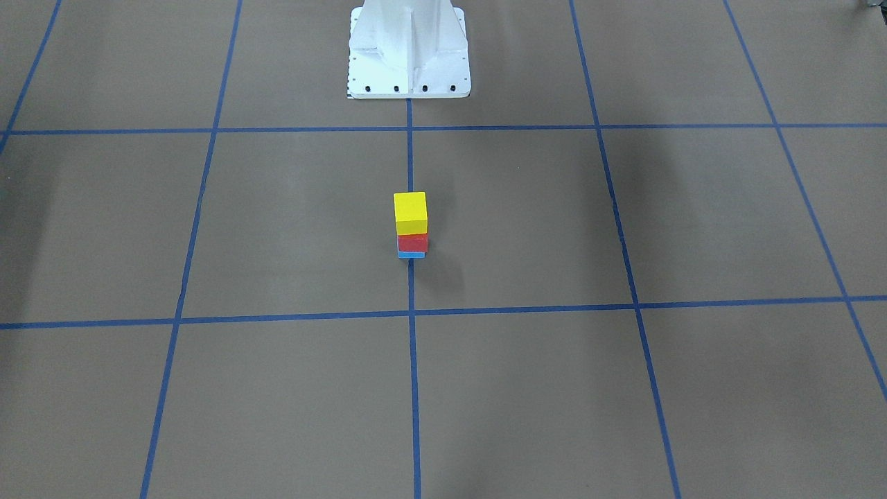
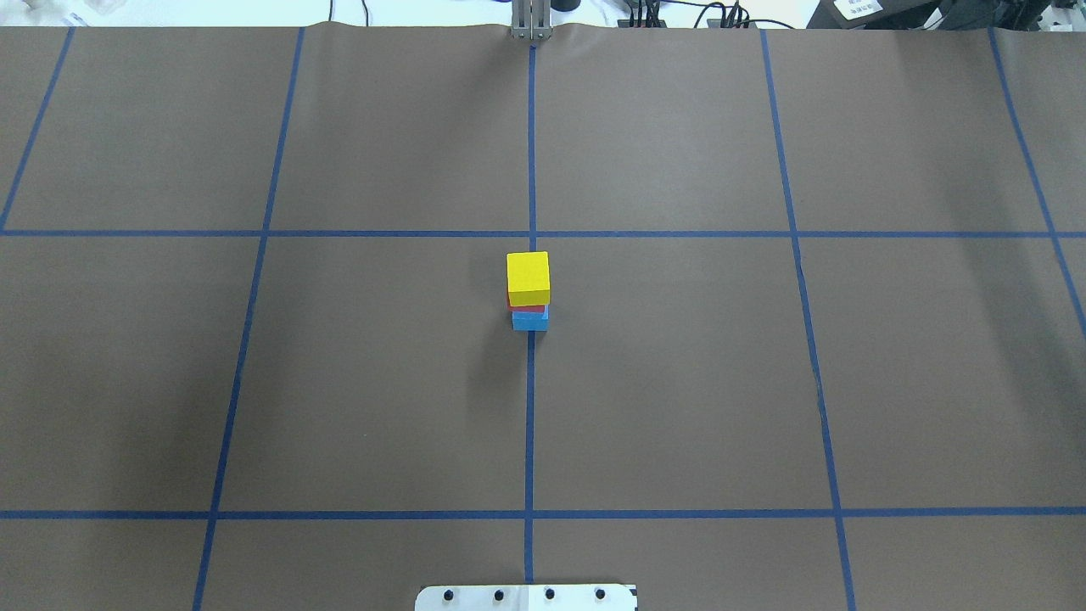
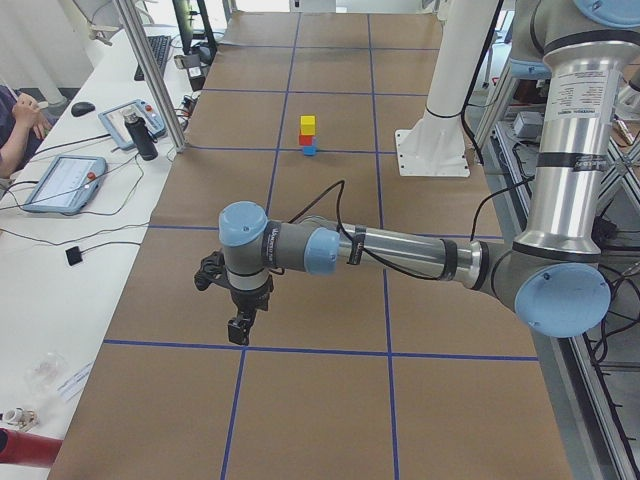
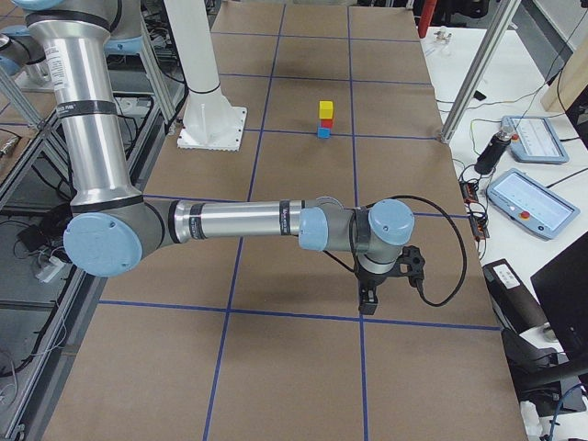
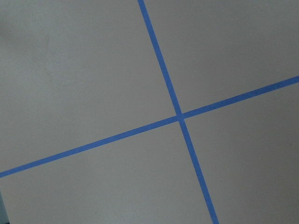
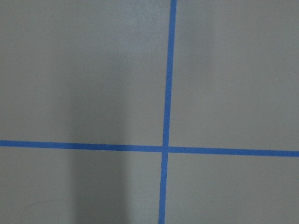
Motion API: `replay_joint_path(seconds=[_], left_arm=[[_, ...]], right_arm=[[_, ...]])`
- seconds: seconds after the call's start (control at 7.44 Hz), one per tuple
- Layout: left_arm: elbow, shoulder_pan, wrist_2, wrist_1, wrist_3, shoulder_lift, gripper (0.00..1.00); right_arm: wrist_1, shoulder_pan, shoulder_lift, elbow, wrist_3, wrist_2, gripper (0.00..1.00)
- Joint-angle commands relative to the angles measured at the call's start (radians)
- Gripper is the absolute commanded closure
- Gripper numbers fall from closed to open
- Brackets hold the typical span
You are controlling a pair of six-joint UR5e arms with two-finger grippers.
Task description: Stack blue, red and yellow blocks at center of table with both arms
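A stack of three blocks stands at the table's centre on the middle blue line: the yellow block (image 2: 528,277) on top, the red block (image 1: 413,243) under it, the blue block (image 2: 529,322) at the bottom. The stack also shows small in the exterior left view (image 3: 308,137) and the exterior right view (image 4: 325,119). My left gripper (image 3: 239,330) hangs over the table far from the stack, seen only in the exterior left view. My right gripper (image 4: 369,300) is likewise far from the stack, seen only in the exterior right view. I cannot tell whether either is open or shut.
The robot's white base (image 1: 409,52) stands behind the stack. Blue tape lines (image 2: 530,424) divide the brown table into squares. Tablets and a bottle (image 3: 145,135) lie on the side bench, where a person (image 3: 20,125) sits. Both wrist views show only tape crossings (image 5: 180,116).
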Motion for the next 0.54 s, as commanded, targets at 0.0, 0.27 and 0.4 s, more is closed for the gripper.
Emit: replay_joint_path(seconds=[0.0, 0.27, 0.4], left_arm=[[0.035, -0.001, -0.061, 0.011, -0.001, 0.009, 0.00], [0.068, -0.001, -0.090, -0.004, 0.000, 0.011, 0.00], [0.079, -0.001, -0.090, -0.006, -0.001, 0.006, 0.00]], right_arm=[[-0.040, 0.029, -0.020, 0.003, -0.038, 0.014, 0.01], [-0.040, 0.041, -0.032, 0.009, -0.044, 0.024, 0.01], [-0.037, 0.043, -0.040, 0.011, -0.044, 0.022, 0.01]])
